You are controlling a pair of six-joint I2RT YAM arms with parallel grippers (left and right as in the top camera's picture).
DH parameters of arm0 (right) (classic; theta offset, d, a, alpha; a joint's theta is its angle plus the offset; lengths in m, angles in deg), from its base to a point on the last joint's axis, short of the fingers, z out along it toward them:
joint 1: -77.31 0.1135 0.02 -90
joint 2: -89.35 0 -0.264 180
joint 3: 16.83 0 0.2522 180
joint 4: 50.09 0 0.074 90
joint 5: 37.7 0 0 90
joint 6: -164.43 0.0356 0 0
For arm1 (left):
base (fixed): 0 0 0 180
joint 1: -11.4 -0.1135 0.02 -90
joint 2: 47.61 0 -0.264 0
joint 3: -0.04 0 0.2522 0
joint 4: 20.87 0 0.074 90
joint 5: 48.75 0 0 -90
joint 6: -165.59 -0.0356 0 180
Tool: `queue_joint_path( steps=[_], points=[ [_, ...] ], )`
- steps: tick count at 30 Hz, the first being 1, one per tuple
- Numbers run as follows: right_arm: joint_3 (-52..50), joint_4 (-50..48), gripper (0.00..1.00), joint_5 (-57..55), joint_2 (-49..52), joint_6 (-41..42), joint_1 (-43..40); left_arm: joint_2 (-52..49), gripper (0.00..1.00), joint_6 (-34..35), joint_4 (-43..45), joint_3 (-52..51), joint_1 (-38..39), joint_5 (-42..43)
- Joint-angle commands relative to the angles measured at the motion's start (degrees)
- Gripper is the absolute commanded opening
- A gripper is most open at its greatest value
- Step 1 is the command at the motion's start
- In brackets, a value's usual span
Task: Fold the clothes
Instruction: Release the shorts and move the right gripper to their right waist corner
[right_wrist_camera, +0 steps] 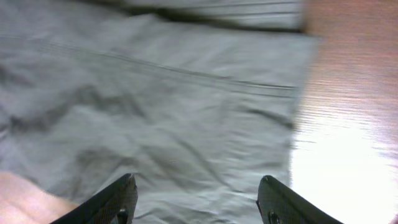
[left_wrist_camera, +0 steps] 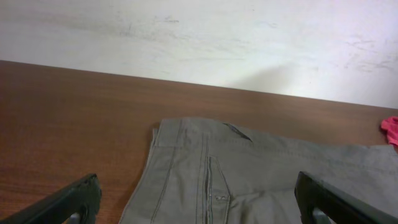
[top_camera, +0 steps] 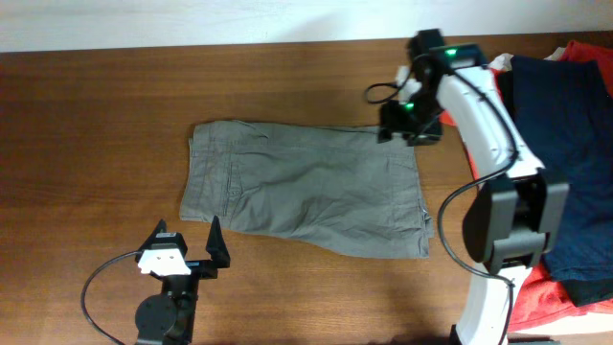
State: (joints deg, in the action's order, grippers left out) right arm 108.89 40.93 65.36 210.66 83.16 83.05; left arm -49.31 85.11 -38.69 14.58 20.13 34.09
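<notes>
Grey-khaki woven shorts (top_camera: 305,187) lie flat at the middle of the brown wooden table (top_camera: 96,125). In the overhead view their long axis runs left to right, with the waistband pointing left and the leg hems right. The left gripper (top_camera: 189,235), fingers spread, sits just beside the lower waistband corner, touching nothing. The right gripper (right_wrist_camera: 199,199), fingers also spread, hangs over the upper hem corner, gripping nothing.

Bare surface (top_camera: 96,125) lies left of and beyond the shorts (top_camera: 306,187). A dark and red clothes pile (top_camera: 575,144) crowds the right edge.
</notes>
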Motion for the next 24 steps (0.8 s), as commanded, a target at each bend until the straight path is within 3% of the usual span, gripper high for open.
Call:
queue_joint_path(
  steps=[1,7,11,14,21,24],
  points=[
    [-2.3,0.3,0.67,-3.8,-2.0,-2.1,-4.3,0.3,0.99,0.5,0.2,-0.3,0.4,-0.6],
    [-7.6,-3.5,0.67,-1.9,-2.0,-10.1,-10.8,0.3,1.0,0.5,-0.1,-0.3,0.4,-0.1],
    [-14.0,-13.0,0.57,11.5,-1.9,-17.5,-14.7,0.3,0.99,0.5,-0.4,-0.2,0.4,2.0],
    [-20.1,-21.4,0.56,19.0,-1.9,-22.0,-15.6,0.3,0.99,0.5,-0.4,-0.2,0.4,2.0],
    [-30.9,-41.8,0.55,20.2,-1.9,-18.8,-15.5,-7.3,0.99,0.5,-0.7,-0.2,0.4,5.5],
    [-32.7,-46.1,0.55,20.2,-1.8,-18.8,-15.5,-8.1,0.99,0.5,-0.7,-0.2,0.4,5.5]
  ],
)
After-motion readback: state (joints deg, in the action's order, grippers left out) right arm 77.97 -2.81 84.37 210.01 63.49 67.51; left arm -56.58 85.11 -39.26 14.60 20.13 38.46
